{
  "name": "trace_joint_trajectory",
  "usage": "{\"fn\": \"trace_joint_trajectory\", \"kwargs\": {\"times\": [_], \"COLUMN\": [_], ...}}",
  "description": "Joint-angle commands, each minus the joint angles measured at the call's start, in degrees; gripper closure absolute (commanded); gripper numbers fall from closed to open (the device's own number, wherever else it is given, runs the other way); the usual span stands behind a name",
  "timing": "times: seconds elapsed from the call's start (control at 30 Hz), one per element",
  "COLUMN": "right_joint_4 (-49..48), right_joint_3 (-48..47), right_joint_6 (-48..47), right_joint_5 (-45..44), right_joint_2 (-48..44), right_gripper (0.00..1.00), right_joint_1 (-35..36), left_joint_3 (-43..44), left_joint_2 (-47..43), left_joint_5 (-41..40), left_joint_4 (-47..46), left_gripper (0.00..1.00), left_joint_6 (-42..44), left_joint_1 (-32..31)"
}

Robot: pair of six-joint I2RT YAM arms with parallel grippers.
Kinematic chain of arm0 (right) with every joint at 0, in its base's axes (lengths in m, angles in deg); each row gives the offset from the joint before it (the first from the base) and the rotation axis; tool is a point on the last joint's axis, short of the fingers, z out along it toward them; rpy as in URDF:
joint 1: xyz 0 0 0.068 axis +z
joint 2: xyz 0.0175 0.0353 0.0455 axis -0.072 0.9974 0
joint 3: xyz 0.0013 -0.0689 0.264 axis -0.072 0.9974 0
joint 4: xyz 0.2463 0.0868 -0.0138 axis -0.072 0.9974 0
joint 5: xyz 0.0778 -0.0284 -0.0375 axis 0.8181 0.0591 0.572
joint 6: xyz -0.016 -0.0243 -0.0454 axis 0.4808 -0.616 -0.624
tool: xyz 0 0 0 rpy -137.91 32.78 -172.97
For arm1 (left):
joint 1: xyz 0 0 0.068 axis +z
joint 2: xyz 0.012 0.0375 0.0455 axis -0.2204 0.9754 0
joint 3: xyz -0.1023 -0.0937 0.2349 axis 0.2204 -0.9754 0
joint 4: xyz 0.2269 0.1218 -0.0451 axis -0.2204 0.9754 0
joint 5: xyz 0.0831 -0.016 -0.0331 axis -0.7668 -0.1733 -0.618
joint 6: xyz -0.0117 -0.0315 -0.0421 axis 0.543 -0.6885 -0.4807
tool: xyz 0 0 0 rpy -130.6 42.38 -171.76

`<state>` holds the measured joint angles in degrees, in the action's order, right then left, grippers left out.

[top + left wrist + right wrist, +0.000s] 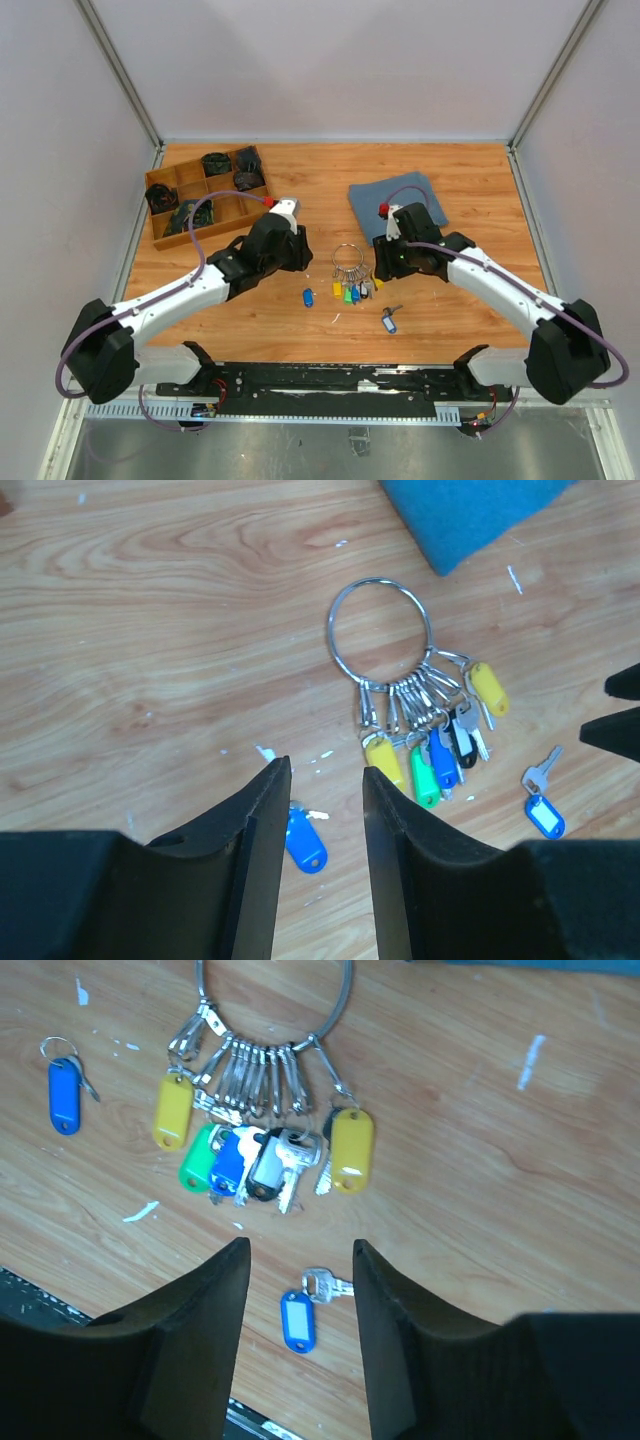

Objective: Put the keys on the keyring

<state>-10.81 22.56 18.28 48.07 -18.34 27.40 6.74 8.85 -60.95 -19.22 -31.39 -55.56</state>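
Two blue-tagged keys (305, 845), labels unreadable, near the keyring (420, 690).

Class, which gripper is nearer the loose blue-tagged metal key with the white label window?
Right. The right gripper hovers over the window-tagged blue key, seen between its fingers; the left gripper hovers over the other loose blue key.

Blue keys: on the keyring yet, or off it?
Off. The bright blue key and the duller blue key lie loose on the table, apart from the keyring.
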Motion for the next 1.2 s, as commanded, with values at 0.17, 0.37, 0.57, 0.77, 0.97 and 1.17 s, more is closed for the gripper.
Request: {"fn": "trace_joint_trajectory", "kwargs": {"times": [0.17, 0.37, 0.57, 0.77, 0.97, 1.17], "right_joint_4": [-5.26, -6.38, -9.87, -10.42, -10.34, -10.21], "right_joint_3": [-6.36, -8.35, -6.54, -6.79, -7.55, -7.33], "right_joint_6": [-0.37, 4.08, 11.33, 13.03, 12.89, 12.67], "right_joint_5": [8.2, 1.93, -4.86, -6.48, -5.8, -6.37], "right_joint_2": [10.99, 16.26, 18.07, 20.57, 23.78, 25.41], "right_gripper": [0.68, 0.73, 0.8, 0.84, 0.85, 0.74], "right_joint_1": [3.88, 8.48, 10.28, 10.31, 10.31, 10.3], "left_joint_3": [-2.74, -3.39, -3.47, -3.85, -3.79, -4.03], "left_joint_2": [-4.56, -5.27, -5.79, -6.3, -6.53, -6.62], "left_joint_5": [-2.29, -2.84, -3.01, -2.95, -3.13, -3.04], "left_joint_4": [1.87, 2.33, 2.86, 3.13, 3.51, 3.62], "left_gripper": [0.6, 0.6, 0.6, 0.6, 0.59, 0.6], "left_joint_6": [-0.35, -0.37, -0.15, -0.08, 0.01, -0.06], "left_joint_1": [1.61, 1.61, 1.61, 1.61, 1.61, 1.61]}}
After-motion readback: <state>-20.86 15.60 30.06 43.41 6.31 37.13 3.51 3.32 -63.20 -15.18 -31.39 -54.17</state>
